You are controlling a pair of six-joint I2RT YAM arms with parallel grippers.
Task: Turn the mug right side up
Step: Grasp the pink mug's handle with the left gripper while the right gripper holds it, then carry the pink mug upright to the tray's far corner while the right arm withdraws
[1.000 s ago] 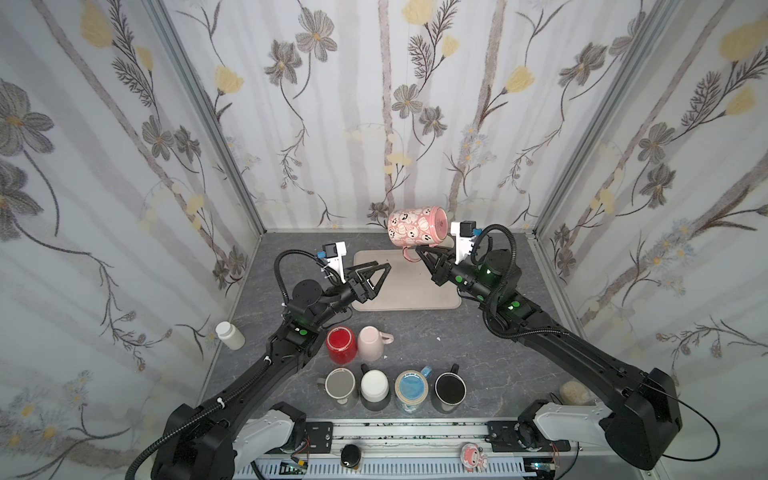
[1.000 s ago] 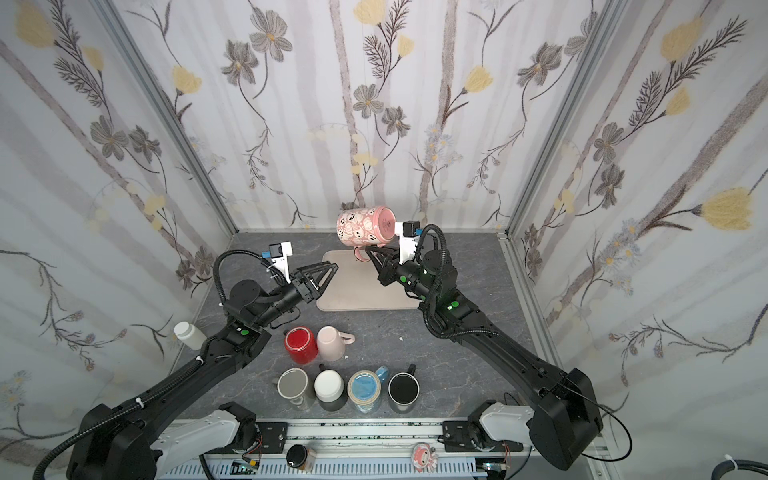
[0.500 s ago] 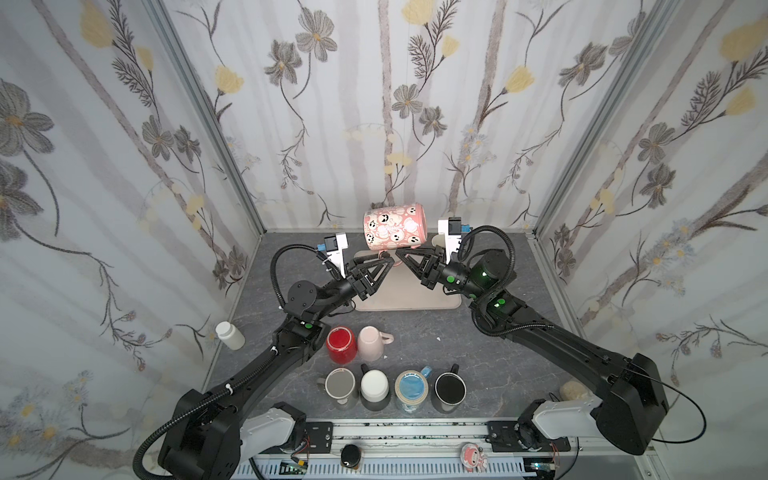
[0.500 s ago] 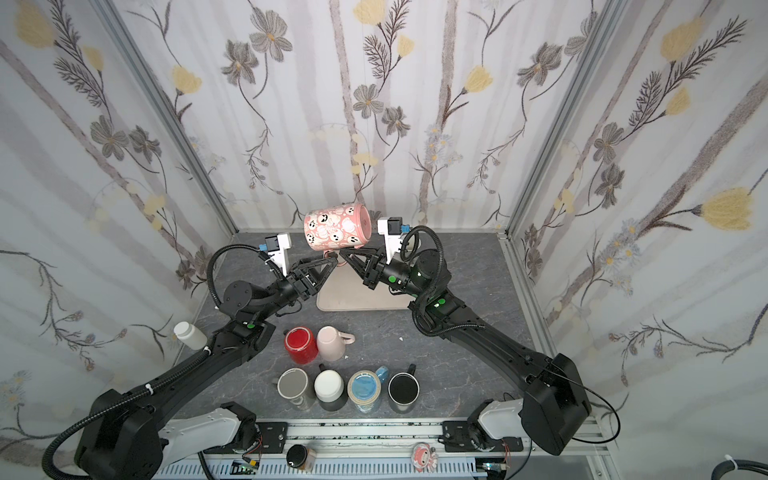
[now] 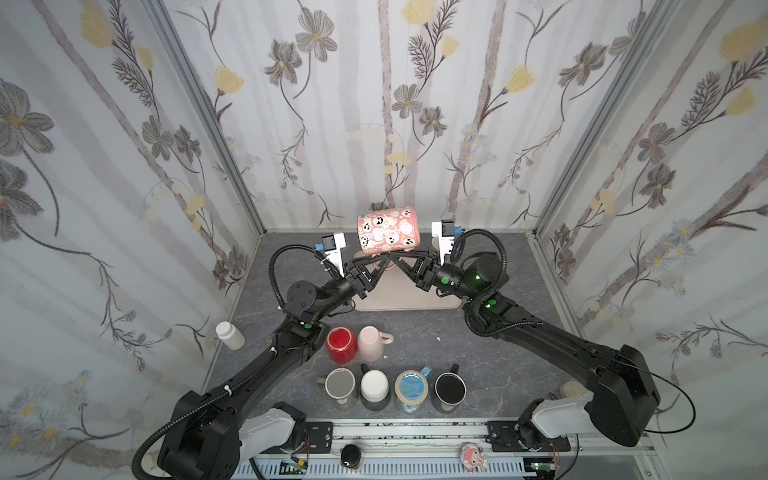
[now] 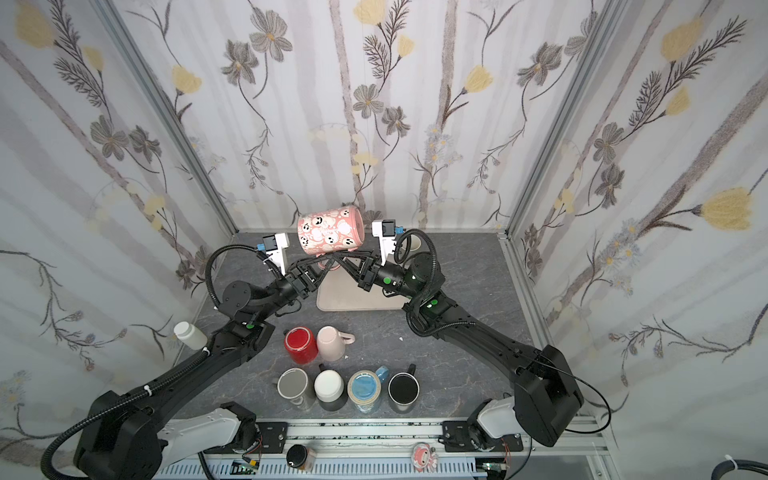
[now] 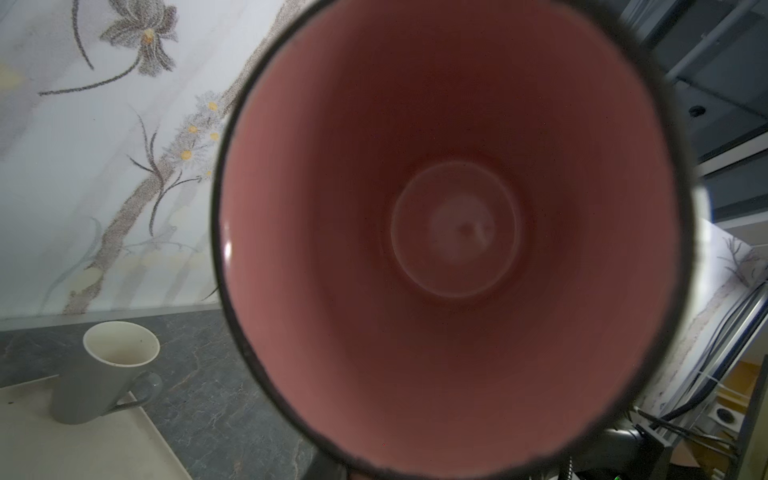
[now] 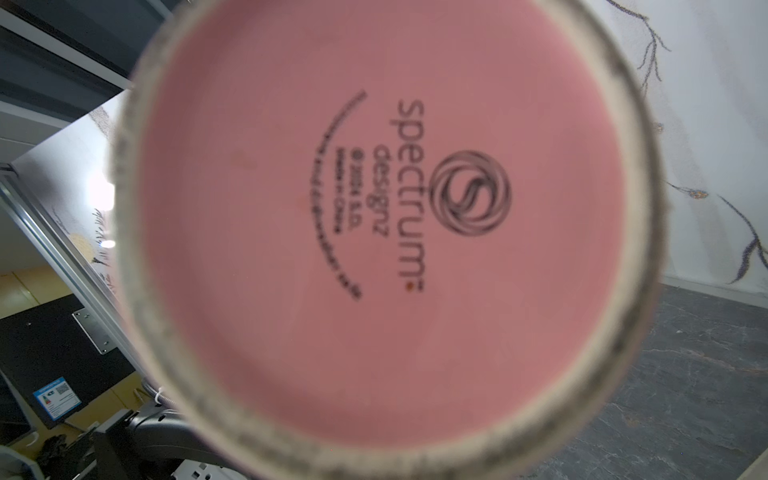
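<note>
Top views both show our left arm (image 5: pixel 291 357) and right arm (image 5: pixel 540 336) stretched forward, wrists raised, the left claw (image 5: pixel 384 259) and right claw (image 5: pixel 393 256) meeting tip to tip above the beige mat (image 5: pixel 409 299). Just above both claws the pink ghost mug (image 5: pixel 388 230) lies sideways in the air, and each claw is pinched shut on its handle (image 5: pixel 380 266) underneath.

A second ago the left claw stood spread wide, clear of the mug, which hung further toward the right arm's side.

We count eight mugs:
- the held one
- a grey mug (image 7: pixel 104 374) beyond the claws
- six behind them: a red mug (image 5: pixel 341 345), pale pink mug (image 5: pixel 371 343), grey-lined mug (image 5: pixel 340 384), white mug (image 5: pixel 374 384), blue mug (image 5: pixel 411 384) and black mug (image 5: pixel 450 386)

We also count one white bottle (image 5: pixel 229 335) and one mat.
</note>
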